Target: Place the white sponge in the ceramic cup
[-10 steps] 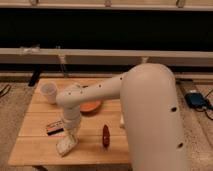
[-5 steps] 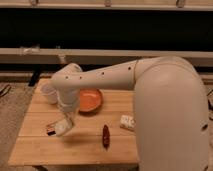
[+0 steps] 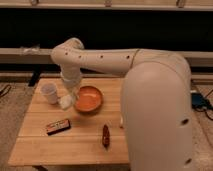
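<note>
Found the gripper [image 3: 67,96] high over the left part of the pale wooden desk [image 3: 75,147], pressed together on a small off-white sponge block [image 3: 65,103]. Placed that block in the air just beside the small whitish ceramic cup [image 3: 49,93], on the side toward the wide orange bowl [image 3: 89,99], and not yet over the rim. Judged the sponge very light and soft: likely to squash under the pinch, to spring back on release, and to bend rather than slip out. Expected good hold from the slightly rough face and no risk of breakage. Judged the middle or the short sides of the block the sensible place for a pinch, leaving a free end pointing down to enter the cup first. Could not tell from this angle exactly which part sat inside the pinch. Reckoned the cup the delicate partner instead: hard, light, without a handle, easy to tip or shove across the smooth wood with a sideways knock, so better approached from straight above. Suspected a snug fit, perhaps calling for a slight push or fold. Counted one sponge, one cup, one bowl, one dark rectangular block with an orange label [image 3: 58,126] nearer the front edge, one slim reddish-brown object [image 3: 105,136] lying to its right, and one gripper.
</note>
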